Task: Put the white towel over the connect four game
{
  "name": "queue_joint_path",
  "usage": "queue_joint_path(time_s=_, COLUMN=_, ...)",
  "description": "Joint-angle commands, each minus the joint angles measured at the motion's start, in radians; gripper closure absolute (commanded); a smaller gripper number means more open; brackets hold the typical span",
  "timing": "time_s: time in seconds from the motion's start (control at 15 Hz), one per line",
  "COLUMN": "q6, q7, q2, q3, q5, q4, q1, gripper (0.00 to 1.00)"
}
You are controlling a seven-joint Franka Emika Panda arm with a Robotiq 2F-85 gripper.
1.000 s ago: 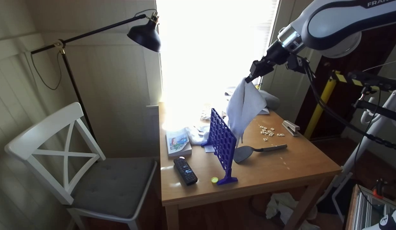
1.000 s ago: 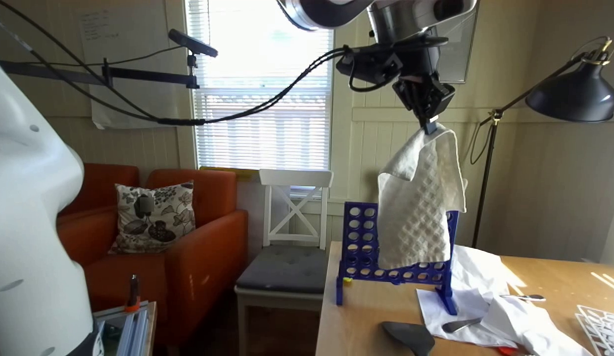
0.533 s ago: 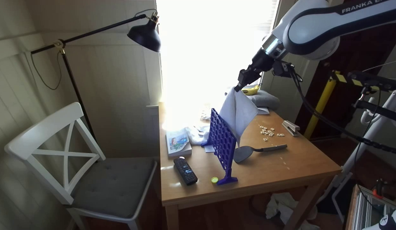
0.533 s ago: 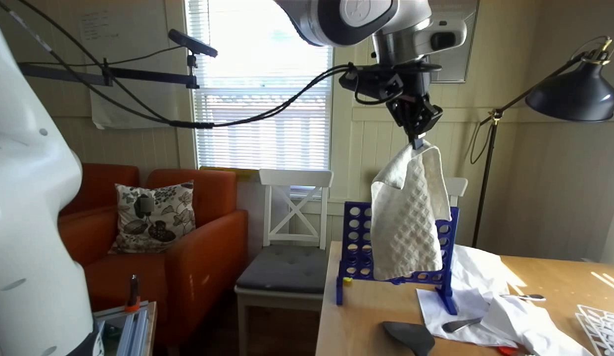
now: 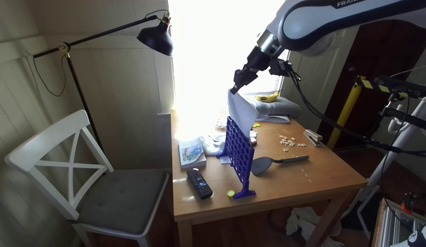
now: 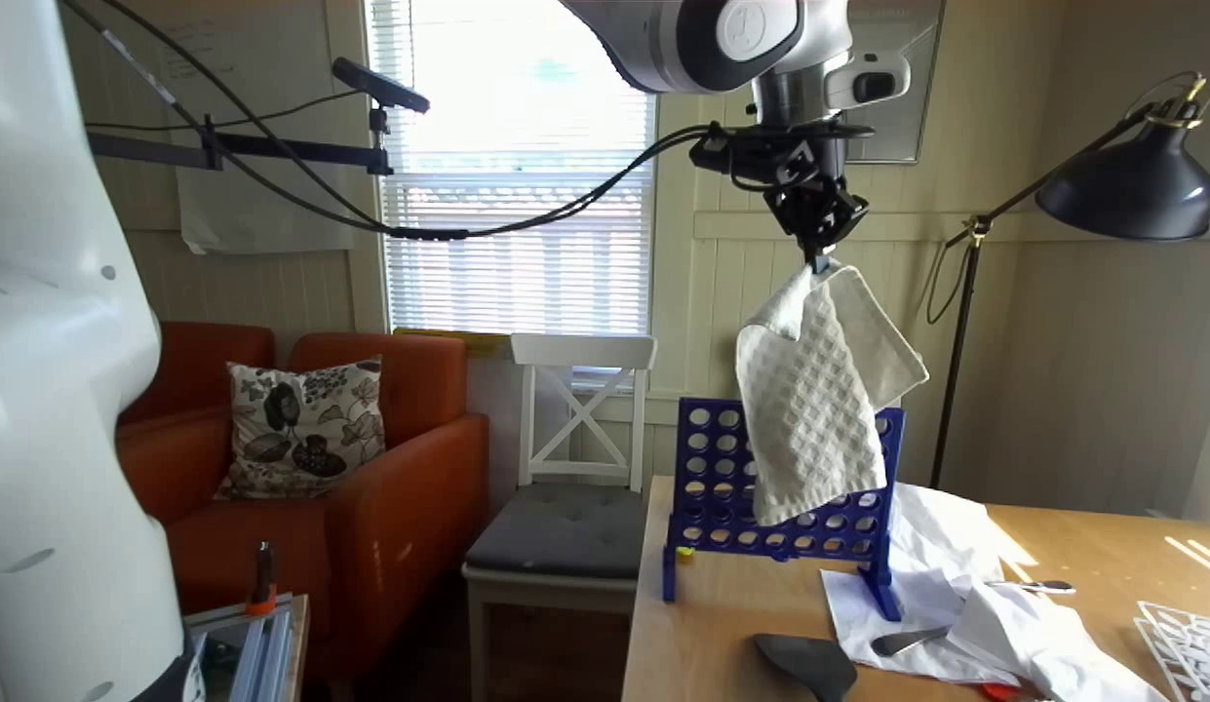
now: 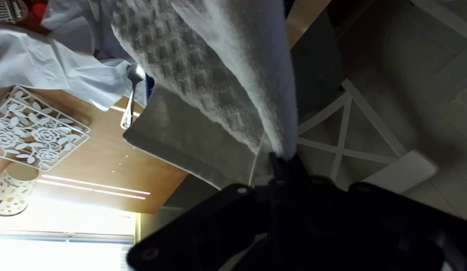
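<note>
While the end effector (image 6: 819, 263) pinches its top, the white towel (image 6: 817, 409) hangs alongside the connect four game (image 5: 239, 154) — rising above it, on the side where the spatula (image 5: 262, 165) lies — and hides some of the game's holes in an exterior view; whether the two touch, I cannot tell. The game stands upright on the counter (image 5: 319, 178). On its other side lie a remote (image 5: 199, 184) and a book (image 5: 191, 153), with a yellow disc (image 5: 230, 193) just beside one of the game's feet.
</note>
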Motion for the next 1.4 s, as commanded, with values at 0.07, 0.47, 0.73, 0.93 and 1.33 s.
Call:
queue_joint_path(time_s=0.07, q6=-0.157, q7=-0.001, q2=0.132, q3=0.042, q5=0.009, q4=0.158, q1=0.019, gripper=0.99)
queue_joint_path(time_s=0.47, q6=-0.298, q7=0.003, q2=0.195, q3=0.066, q5=0.027, q4=0.191, q1=0.010, gripper=0.99)
queue_joint_path(time_s=0.73, q6=-0.205, q7=0.020, q2=0.221, q3=0.066, q5=0.025, q4=0.171, q1=0.012, gripper=0.99)
queue_joint_path(time_s=0.93, q6=-0.088, q7=0.055, q2=0.246, q3=0.069, q5=0.014, q4=0.159, q1=0.023, gripper=0.99)
queue_joint_path(time_s=1.33, q6=-0.095, q7=0.142, q2=0.314, q3=0.064, q5=-0.046, q4=0.181, q1=0.039, gripper=0.99)
